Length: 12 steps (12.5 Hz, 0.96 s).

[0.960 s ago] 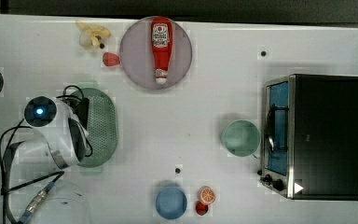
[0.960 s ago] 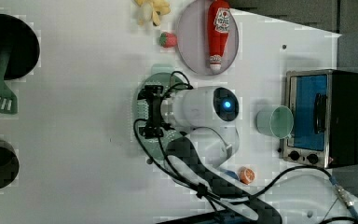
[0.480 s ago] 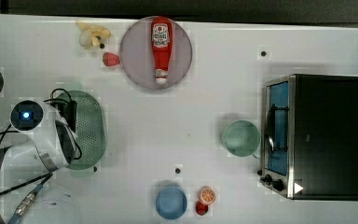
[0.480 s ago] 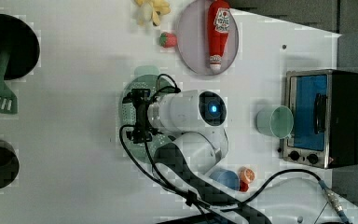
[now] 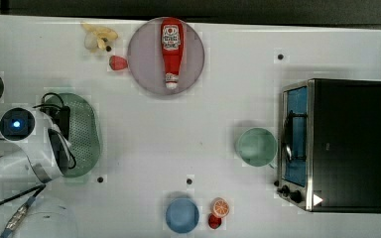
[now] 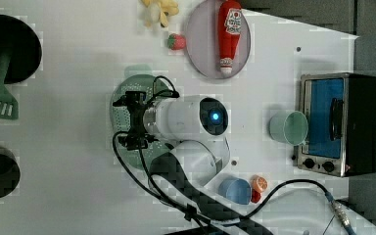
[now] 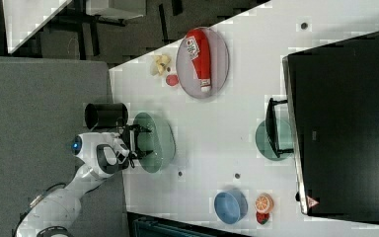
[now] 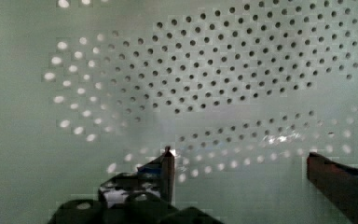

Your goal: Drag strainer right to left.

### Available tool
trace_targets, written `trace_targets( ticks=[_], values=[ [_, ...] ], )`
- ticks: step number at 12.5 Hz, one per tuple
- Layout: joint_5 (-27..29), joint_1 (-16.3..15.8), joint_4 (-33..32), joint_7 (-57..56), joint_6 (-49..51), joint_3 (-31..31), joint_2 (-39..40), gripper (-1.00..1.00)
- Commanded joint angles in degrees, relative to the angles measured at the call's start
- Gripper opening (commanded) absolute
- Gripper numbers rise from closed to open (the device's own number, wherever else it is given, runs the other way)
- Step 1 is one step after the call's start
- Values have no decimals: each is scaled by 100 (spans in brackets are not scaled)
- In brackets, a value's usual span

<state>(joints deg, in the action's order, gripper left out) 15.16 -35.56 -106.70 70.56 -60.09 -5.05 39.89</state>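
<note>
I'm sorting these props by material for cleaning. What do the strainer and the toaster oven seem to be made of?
The strainer looks like moulded plastic: a uniform pale green, matte, with even rows of small punched holes in the wrist view. The toaster oven appears to be metal, with a black casing and a brushed silvery front frame; its door looks like glass, showing a blue reflection.

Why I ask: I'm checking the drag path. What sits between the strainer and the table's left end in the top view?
My arm is over the white table there, and a dark round pot stands at the left edge, slightly higher in the picture. The strainer already lies near that end, with the open gripper inside it.
</note>
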Motion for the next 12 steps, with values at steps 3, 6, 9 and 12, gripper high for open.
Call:
trace_targets(
  ticks=[3, 6, 9, 12],
  values=[
    [-659, -136, -106, -558, 450, 362, -597, 100],
    [-710, -91, -176, -1779, 1262, 1013, -1506, 100],
    [-734, -9, -164, -3484, 2333, 1910, -2539, 100],
    [-873, 112, -163, -5000, 3279, 2944, -3470, 100]
  ],
)
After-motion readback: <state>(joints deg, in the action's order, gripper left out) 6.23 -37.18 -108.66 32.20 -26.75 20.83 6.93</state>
